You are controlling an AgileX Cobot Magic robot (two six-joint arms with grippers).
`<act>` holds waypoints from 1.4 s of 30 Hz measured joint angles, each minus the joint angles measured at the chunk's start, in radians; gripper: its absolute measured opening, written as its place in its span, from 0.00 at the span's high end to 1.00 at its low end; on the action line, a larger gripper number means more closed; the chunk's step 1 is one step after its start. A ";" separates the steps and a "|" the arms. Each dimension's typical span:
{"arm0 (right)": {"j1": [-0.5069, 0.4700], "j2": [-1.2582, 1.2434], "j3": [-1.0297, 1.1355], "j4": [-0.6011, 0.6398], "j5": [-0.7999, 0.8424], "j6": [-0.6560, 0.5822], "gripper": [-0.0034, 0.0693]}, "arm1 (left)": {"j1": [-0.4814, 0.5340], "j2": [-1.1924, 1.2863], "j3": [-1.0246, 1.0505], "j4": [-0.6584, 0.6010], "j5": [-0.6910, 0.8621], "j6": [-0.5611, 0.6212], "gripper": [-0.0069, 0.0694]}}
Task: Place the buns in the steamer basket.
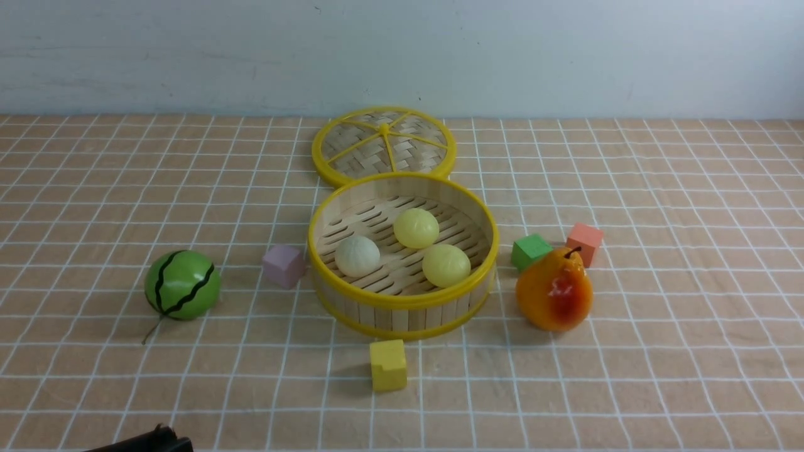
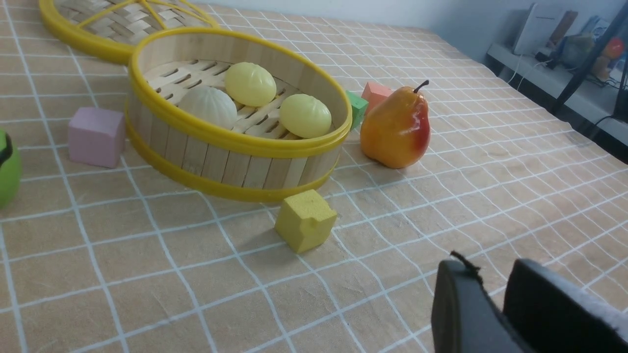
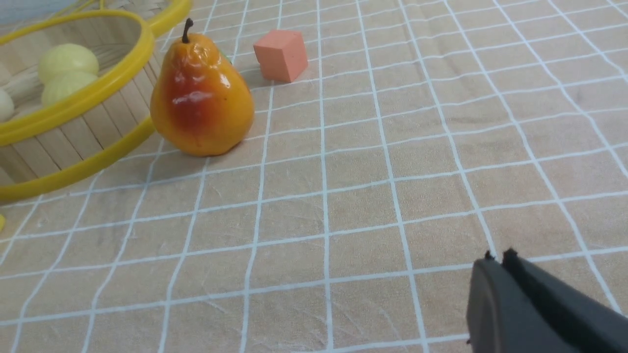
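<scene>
A checked cloth covers the tabletop [image 1: 659, 351] below a pale wall. All three buns [image 1: 402, 248] lie inside the basket [image 1: 402, 301], so the task looks done. The front and left wrist views show the melon [image 1: 182, 284] left of the basket. Left pincer [image 2: 495, 294] stands slightly apart, empty; right pincer [image 3: 498, 267] closed, empty.

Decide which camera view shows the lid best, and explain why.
The front view: the whole lid shows there, flat on the cloth behind the basket, with only its near rim hidden. The left wrist view cuts it off at the picture's edge, and the right wrist view catches just a strip of its rim.
</scene>
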 joint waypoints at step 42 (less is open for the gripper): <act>-0.001 0.000 0.000 0.002 0.001 0.002 0.88 | 0.550 -0.360 0.178 -0.099 0.337 0.024 0.93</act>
